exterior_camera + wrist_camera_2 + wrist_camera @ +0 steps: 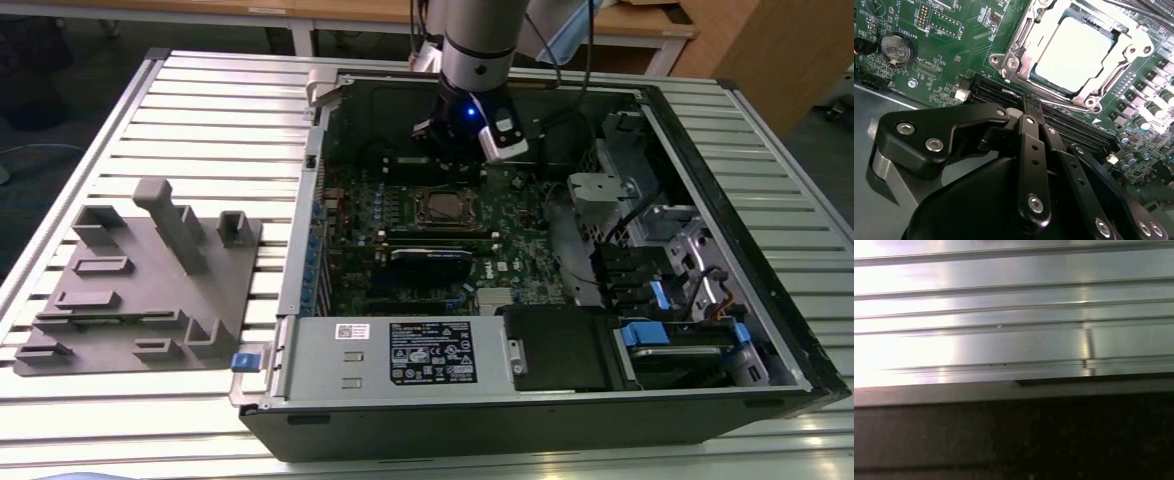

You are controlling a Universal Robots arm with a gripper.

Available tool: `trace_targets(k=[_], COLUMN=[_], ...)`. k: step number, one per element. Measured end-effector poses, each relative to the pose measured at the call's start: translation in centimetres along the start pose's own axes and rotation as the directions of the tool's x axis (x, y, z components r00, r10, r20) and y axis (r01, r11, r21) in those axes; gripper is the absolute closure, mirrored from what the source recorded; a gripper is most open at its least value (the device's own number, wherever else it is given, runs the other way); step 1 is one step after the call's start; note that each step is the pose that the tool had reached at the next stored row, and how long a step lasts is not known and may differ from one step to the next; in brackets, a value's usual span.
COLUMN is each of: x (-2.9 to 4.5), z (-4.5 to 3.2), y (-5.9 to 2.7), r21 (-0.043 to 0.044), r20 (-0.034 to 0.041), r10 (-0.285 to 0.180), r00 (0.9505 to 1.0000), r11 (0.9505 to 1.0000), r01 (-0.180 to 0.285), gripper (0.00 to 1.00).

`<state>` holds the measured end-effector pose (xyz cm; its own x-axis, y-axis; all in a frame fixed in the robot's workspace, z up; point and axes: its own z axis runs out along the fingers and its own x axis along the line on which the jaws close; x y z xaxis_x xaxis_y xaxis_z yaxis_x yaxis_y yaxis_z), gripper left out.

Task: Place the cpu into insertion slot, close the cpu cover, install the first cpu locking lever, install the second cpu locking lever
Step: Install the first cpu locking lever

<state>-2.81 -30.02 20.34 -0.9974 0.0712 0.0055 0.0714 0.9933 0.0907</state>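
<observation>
Upper middle of the exterior view: the gripper point(1030, 102), pressed together and empty, is over the memory slots point(991, 92), just beside the cpu cover point(1026, 37) lying on the cpu point(1074, 52).

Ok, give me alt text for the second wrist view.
A silver-grey cpu sits in its socket on a green motherboard, with the metal cpu cover closed down around its edges. The black hand looms in the foreground, its tips together beside the socket.

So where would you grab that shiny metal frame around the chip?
I'd pinch the cpu cover by one thin outer bar of its frame, coming straight down at the board. It lies flat over the cpu and its middle is an open square, so probably only the edges give a hold. The gripper hovers right beside it.
</observation>
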Motion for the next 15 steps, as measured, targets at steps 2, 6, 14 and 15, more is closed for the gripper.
trace_targets(k=[2,6,14,15], x=[0.00,0.00,0.00,0.00], z=[0.01,0.02,0.10,0.13], y=[0.02,0.03,0.02,0.02], r21=[0.0000,0.0017,0.0216,0.0219], r20=[0.0002,0.0009,0.0044,0.0049], r10=[0.002,0.007,0.023,0.028], r00=[1.0000,1.0000,0.9997,0.9996], r11=[1.0000,1.0000,0.9995,0.9994], r01=[-0.002,-0.007,-0.023,-0.028], gripper=[0.89,0.89,0.89,0.89])
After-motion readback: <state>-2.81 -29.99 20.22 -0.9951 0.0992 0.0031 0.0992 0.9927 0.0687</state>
